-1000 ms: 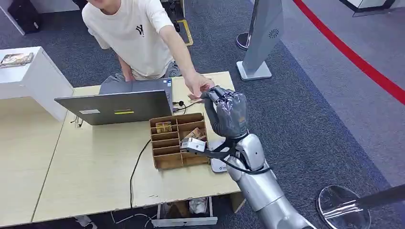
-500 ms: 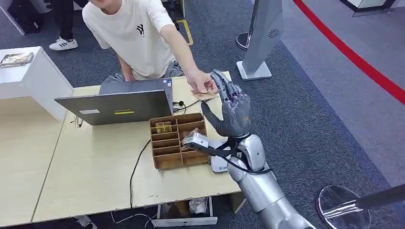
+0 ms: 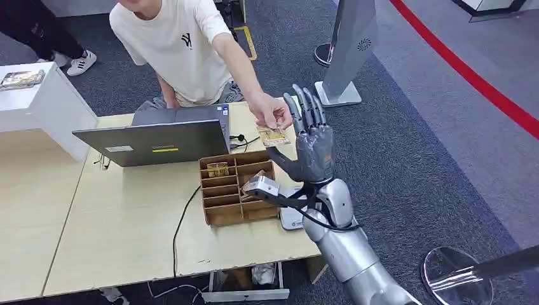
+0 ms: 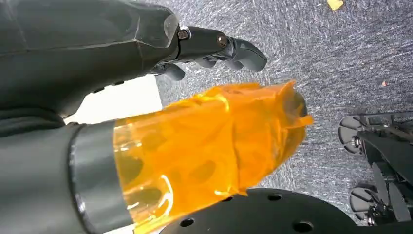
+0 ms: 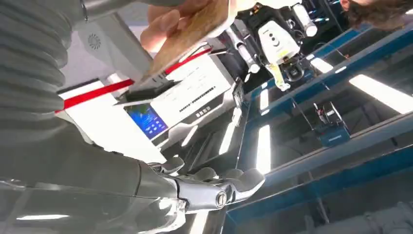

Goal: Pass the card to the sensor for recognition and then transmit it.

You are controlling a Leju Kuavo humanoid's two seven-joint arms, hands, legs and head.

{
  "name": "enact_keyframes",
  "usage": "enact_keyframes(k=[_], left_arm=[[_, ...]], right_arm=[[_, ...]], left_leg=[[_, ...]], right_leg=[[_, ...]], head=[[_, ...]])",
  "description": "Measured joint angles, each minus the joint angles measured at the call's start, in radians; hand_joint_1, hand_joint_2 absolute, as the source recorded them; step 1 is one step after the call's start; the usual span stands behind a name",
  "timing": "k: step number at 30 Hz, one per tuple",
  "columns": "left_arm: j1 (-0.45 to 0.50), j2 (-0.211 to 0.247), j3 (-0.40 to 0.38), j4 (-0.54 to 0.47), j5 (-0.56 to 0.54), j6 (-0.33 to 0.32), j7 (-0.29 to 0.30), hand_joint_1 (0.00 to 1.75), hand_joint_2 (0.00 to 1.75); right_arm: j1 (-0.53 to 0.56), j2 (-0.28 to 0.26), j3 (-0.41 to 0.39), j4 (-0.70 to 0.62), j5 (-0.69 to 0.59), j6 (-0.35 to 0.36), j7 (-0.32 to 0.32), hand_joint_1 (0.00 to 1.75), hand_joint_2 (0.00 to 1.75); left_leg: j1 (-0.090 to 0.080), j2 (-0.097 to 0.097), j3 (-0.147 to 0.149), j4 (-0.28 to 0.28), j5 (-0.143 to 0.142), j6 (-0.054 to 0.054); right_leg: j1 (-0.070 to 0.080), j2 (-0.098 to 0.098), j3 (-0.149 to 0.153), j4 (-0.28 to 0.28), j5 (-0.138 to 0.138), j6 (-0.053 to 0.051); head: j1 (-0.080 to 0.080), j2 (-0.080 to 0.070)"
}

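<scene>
A person leaning over the table pinches the tan card [image 3: 273,136] in their hand [image 3: 269,112]. Right beside it, my right hand [image 3: 311,141] is raised above the table's right end, its fingers straight up and spread, palm toward the card, holding nothing. In the right wrist view the card [image 5: 191,28] lies in the person's fingers [image 5: 164,24], apart from my own fingers [image 5: 229,186]. The white sensor [image 3: 290,217] lies on the table beside the box, partly hidden by my forearm. My left hand [image 4: 146,63] hangs over the grey carpet with nothing in it, its thumb [image 4: 204,141] wrapped in orange film.
An open laptop [image 3: 152,141] and a wooden compartment box [image 3: 236,187] stand on the light wood table [image 3: 114,235], with a black cable between them. A white pedestal [image 3: 346,51] stands beyond the table. A round metal base [image 3: 454,276] is on the floor near my right arm.
My right hand has gone from curled on the card to fully spread. The person has taken the card and now holds it alone beside my fingers.
</scene>
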Motion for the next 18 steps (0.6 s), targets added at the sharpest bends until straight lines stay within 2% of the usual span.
enact_keyframes(k=[2,4,5,6,7,8,11,18], left_arm=[[0.0,0.0,-0.005,0.0,0.0,0.0,0.0,0.0,0.0],[0.0,0.001,-0.005,0.0,0.0,0.0,0.0,0.0,0.0],[0.0,0.001,-0.006,0.0,0.0,0.0,0.0,0.0,0.0],[0.0,0.001,-0.006,0.0,0.0,0.0,0.0,0.0,0.0],[0.0,0.001,-0.006,0.0,0.0,0.0,0.0,0.0,0.0],[0.0,0.001,-0.006,0.0,0.0,0.0,0.0,0.0,0.0],[0.0,0.001,-0.006,0.0,0.0,0.0,0.0,0.0,0.0],[0.0,0.001,-0.007,0.0,0.0,0.0,0.0,0.0,0.0]], right_arm=[[-0.002,0.0,0.01,-0.003,-0.017,0.0,0.001,0.02,1.75],[-0.004,-0.001,0.025,-0.013,-0.04,0.0,0.005,0.16,1.75],[-0.006,-0.001,0.031,-0.018,-0.044,0.0,0.01,0.61,1.75],[-0.008,-0.001,0.04,-0.023,-0.05,0.0,0.013,0.96,1.75],[-0.01,-0.002,0.046,-0.027,-0.05,0.0,0.018,1.54,1.75],[-0.011,-0.002,0.051,-0.031,-0.051,0.0,0.02,1.69,1.75],[-0.012,-0.003,0.067,-0.042,-0.066,0.0,0.024,1.75,1.75],[-0.013,-0.007,0.084,-0.052,-0.077,0.0,0.025,1.75,1.75]], left_leg=[[0.0,0.0,0.0,0.0,0.0,0.0],[0.0,0.0,0.0,0.0,0.0,0.0],[0.0,0.0,0.0,0.0,0.0,0.0],[0.0,0.0,0.0,0.0,0.0,0.0],[0.0,0.0,0.0,0.0,0.0,0.0],[0.0,0.0,0.0,0.0,0.0,0.0],[0.0,0.0,0.0,0.0,0.0,0.0],[0.0,0.0,0.0,0.0,0.0,0.0]], right_leg=[[0.0,0.0,0.0,0.0,0.0,0.0],[0.0,0.0,0.0,0.0,0.0,0.0],[0.0,0.0,0.0,0.0,0.0,0.0],[0.0,0.0,0.0,0.0,0.0,0.0],[0.0,0.0,0.0,0.0,0.0,0.0],[0.0,0.0,0.0,0.0,0.0,0.0],[0.0,0.0,0.0,0.0,0.0,0.0],[0.0,0.0,0.0,0.0,0.0,0.0]], head=[[0.0,0.0],[0.0,0.0],[0.0,0.0],[0.0,0.0],[0.0,0.0],[0.0,0.0],[0.0,0.0],[0.0,0.0]])
